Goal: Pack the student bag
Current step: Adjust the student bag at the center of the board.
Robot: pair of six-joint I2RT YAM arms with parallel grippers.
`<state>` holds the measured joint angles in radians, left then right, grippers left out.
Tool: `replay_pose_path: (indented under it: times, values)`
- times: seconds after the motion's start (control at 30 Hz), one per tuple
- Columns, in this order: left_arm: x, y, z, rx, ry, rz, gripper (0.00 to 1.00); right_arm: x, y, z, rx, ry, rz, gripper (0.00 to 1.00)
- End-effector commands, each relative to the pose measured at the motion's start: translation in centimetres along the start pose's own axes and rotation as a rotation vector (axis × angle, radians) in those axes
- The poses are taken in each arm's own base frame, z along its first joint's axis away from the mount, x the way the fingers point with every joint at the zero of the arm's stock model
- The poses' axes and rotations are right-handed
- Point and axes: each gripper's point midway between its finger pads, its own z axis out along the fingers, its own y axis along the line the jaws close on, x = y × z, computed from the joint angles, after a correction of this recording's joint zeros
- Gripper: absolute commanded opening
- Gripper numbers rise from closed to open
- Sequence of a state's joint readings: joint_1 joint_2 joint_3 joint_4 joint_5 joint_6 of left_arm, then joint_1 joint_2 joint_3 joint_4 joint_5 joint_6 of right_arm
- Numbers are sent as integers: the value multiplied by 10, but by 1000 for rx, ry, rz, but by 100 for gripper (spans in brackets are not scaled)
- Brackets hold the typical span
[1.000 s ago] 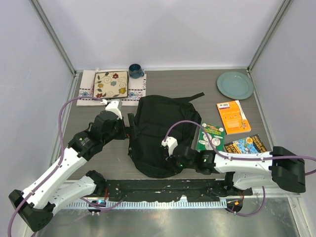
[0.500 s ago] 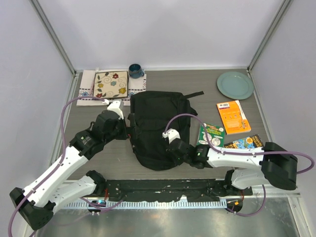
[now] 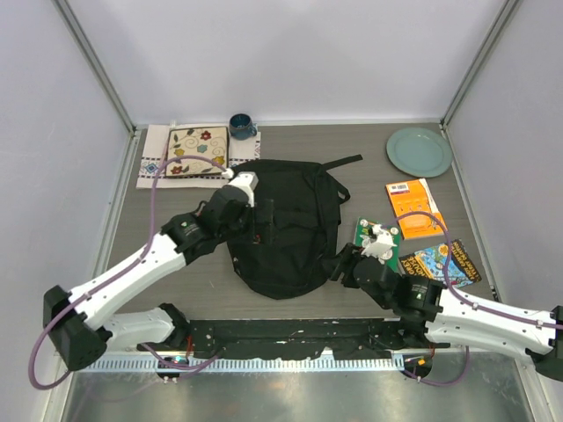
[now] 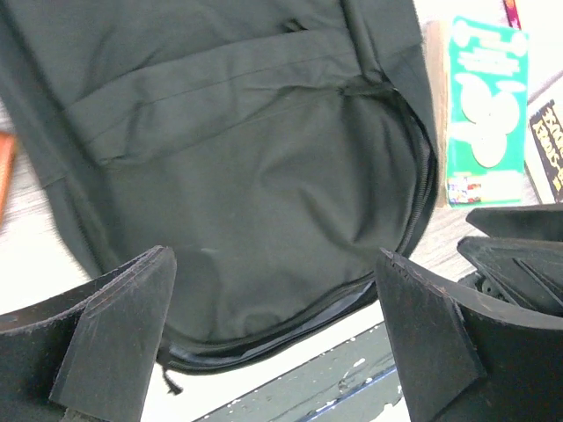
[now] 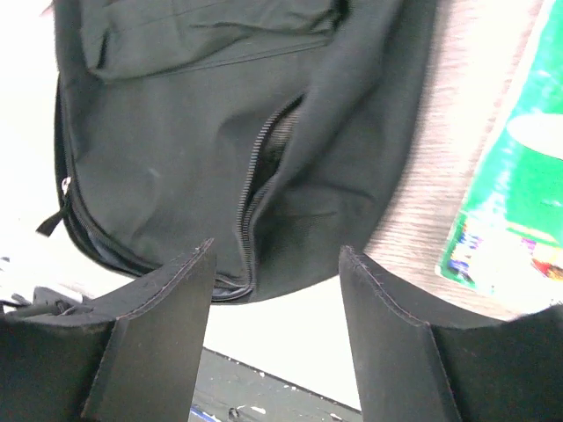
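At the near edge of the table (image 3: pixel 204 283), the right gripper (image 3: pixel 334 263) is held low against the right flank of the student bag (image 3: pixel 295 233). Its fingers are spread apart and nothing is gripped. It appears to be lined up with a zip (image 5: pixel 262 180) that gapes partly open there, presumably so that the mouth can be widened. The bag is laid flat at the middle of the table, its rounded end nearest the arms.

Over its left half the left gripper (image 3: pixel 262 230) is poised, likewise parted and empty, probably placed to steady or lift the fabric.

Just right of the bag, a green book (image 3: pixel 380 236), a comic book (image 3: pixel 442 258) and an orange book (image 3: pixel 412 207) are laid out, judged to be awaiting packing.

Along the far edge, a pale plate (image 3: pixel 419 151), a dark mug (image 3: pixel 242 126) and a patterned mat (image 3: pixel 197 149) are set apart.
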<state>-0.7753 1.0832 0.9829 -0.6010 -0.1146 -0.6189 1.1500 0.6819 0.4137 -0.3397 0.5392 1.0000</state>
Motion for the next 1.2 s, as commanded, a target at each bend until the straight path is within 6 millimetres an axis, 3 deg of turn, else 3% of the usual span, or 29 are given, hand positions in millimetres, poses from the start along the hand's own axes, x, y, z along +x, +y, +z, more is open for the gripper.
replay_pose_path:
  times: [0.0,0.27,0.47,0.8,0.9,0.93,1.1,1.17]
  values:
    - [-14,-38,13,73,-18,54,98,-12,-31,-5,136,-98,193,63]
    - [24,-86,54,138,99,97,94,-29,-43,-18,221,-157,294,49]
    - [38,-121,75,221,137,77,91,-33,-54,-26,243,-181,333,43]
    - [59,-134,107,225,194,60,77,-38,-59,-37,197,-197,360,40]
    - [61,-133,115,209,199,59,67,-36,-59,-37,191,-189,362,38]
    - [62,-133,117,205,203,58,59,-35,-58,-36,186,-186,358,37]
    - [72,-126,121,178,229,64,38,-27,-54,-31,168,-155,350,35]
    - [73,-124,120,178,231,62,23,-26,-50,-29,153,-148,346,34]
